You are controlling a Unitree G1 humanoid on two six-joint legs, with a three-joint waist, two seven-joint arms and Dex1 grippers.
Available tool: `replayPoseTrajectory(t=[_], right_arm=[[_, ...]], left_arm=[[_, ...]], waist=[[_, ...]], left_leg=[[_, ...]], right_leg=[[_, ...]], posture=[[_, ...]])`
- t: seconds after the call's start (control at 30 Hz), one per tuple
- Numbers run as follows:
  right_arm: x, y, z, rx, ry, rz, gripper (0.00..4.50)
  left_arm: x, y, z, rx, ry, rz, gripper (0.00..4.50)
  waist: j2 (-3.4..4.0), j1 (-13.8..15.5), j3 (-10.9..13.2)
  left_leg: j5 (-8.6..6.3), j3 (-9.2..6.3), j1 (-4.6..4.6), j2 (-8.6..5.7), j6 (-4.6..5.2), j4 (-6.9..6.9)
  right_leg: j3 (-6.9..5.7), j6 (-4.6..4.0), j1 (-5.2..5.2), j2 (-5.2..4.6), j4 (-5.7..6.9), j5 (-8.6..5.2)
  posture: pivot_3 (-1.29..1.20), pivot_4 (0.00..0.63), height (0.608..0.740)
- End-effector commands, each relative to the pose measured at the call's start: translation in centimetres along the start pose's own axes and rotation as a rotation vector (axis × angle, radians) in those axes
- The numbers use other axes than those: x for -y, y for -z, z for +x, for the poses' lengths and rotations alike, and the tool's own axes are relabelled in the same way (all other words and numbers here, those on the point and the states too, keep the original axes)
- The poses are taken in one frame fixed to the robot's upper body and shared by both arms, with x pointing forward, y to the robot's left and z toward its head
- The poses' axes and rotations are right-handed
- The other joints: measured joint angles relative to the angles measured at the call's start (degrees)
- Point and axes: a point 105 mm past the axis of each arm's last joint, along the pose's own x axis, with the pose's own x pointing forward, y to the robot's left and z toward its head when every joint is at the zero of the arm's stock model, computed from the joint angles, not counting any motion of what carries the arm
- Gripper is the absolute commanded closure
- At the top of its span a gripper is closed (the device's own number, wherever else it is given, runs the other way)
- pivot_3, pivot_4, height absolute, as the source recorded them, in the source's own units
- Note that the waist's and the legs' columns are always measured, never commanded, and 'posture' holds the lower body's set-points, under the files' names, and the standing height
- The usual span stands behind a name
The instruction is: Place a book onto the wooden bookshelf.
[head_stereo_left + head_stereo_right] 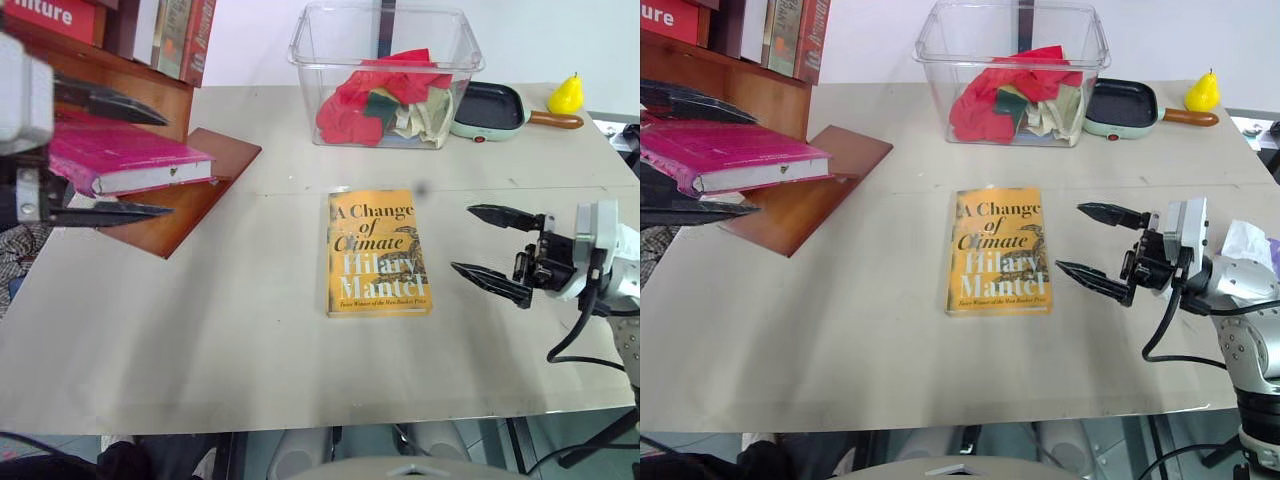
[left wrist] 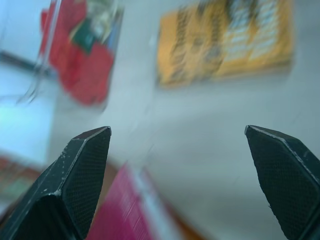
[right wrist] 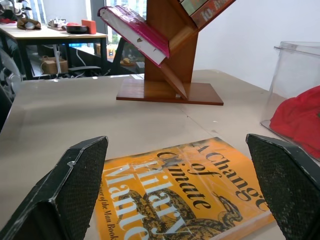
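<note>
Bright even light; left-wrist motion blur.

Bare table (image 1: 200,330) lies open from 6 to 9 o'clock of the orange book (image 1: 378,252). At its 12 o'clock the clear bin (image 1: 385,75) blocks passage; at 10 o'clock the wooden bookshelf (image 1: 190,190) with the pink book (image 1: 125,160) bars the way.

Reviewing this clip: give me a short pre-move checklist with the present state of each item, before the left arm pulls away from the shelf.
1. Pink book lies on a slanted board of the wooden bookshelf: ok.
2. Left gripper open, fingers either side of the book: ok.
3. Book free of the fingers: ok.
4. Right gripper open, holding nothing: ok.
5. Orange book flat on the table, apart from the shelf: ok.
</note>
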Motion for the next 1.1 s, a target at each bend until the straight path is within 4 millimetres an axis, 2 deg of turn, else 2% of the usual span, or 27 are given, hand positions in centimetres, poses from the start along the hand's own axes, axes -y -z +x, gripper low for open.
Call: replayPoseTrajectory(t=[0.03,0.13,0.27,0.4,0.5,0.57,0.67,0.87,1.0,1.1], right_arm=[[0.2,-1.6,-0.7,0.019,0.015,-0.054,0.00],[0.0,-1.9,-1.0,0.012,0.028,-0.059,0.00],[-0.4,-2.7,-0.8,0.030,0.034,-0.061,0.00],[-1.2,-4.6,0.1,0.123,0.031,-0.047,0.00],[-1.7,-5.4,0.7,0.159,0.031,-0.037,0.00],[-2.2,-5.9,1.2,0.178,0.025,-0.032,0.00],[-2.8,-6.6,1.6,0.205,0.020,-0.022,0.00],[-3.6,-7.5,2.4,0.227,0.027,-0.023,0.00],[-3.8,-7.5,2.0,0.209,0.058,-0.022,0.00],[-3.7,-7.6,1.6,0.197,0.076,-0.026,0.00]], left_arm=[[1.5,1.2,1.6,0.069,-0.037,-0.140,0.08],[3.4,3.2,4.6,0.171,-0.123,-0.249,0.08],[5.7,4.1,7.6,0.364,-0.178,-0.454,0.08],[8.7,7.4,10.6,0.350,-0.200,-0.597,0.08],[9.5,8.8,11.8,0.332,-0.230,-0.612,0.08],[9.0,9.3,12.3,0.353,-0.285,-0.630,0.08],[8.6,9.5,12.7,0.375,-0.309,-0.611,0.08],[7.2,8.4,14.2,0.470,-0.422,-0.596,0.08],[8.3,7.7,14.8,0.523,-0.335,-0.645,0.08],[9.3,8.1,14.6,0.502,-0.286,-0.679,0.08]], waist=[[0.49,-0.04,-0.03],[0.59,0.06,0.00],[0.27,0.51,0.04],[0.28,1.30,-0.06],[0.19,1.97,-0.04],[0.21,2.70,-0.06],[0.18,3.20,-0.10],[0.18,3.05,-0.11],[0.17,2.93,-0.11],[0.18,2.86,-0.11]], left_leg=[[0.00,0.04,0.07,0.00,0.00,-0.07],[0.01,0.11,0.24,0.03,-0.02,-0.18],[0.03,0.11,0.14,0.22,-0.25,-0.06],[0.00,0.22,0.18,0.22,-0.38,-0.03],[-0.10,0.20,0.15,0.25,-0.22,-0.06],[-0.11,0.11,0.11,0.25,-0.21,-0.05],[-0.13,0.11,0.11,0.24,-0.18,-0.01],[-0.09,0.13,0.09,0.23,-0.24,-0.02],[-0.05,0.12,0.06,0.24,-0.30,-0.02],[-0.09,0.13,0.06,0.25,-0.25,-0.05]], right_leg=[[0.07,0.00,0.03,0.00,-0.01,0.00],[0.18,-0.02,0.08,0.00,0.03,0.01],[0.20,-0.11,0.07,-0.01,-0.06,0.07],[0.34,-0.12,0.07,-0.10,-0.10,0.08],[0.33,-0.13,0.07,-0.09,-0.11,0.08],[0.27,-0.19,0.07,-0.10,-0.12,0.11],[0.14,-0.19,0.09,-0.10,-0.13,0.11],[0.15,-0.19,0.08,-0.10,-0.19,0.11],[0.16,-0.18,0.07,-0.07,-0.25,0.11],[0.18,-0.18,0.06,-0.03,-0.25,0.11]], posture=[[0.00,0.150,0.740],[0.00,0.150,0.740],[0.00,0.150,0.740],[0.00,0.150,0.740],[0.00,0.150,0.740],[0.00,0.150,0.740],[0.00,0.150,0.740],[0.00,0.150,0.740],[0.00,0.150,0.740],[0.00,0.150,0.740]])
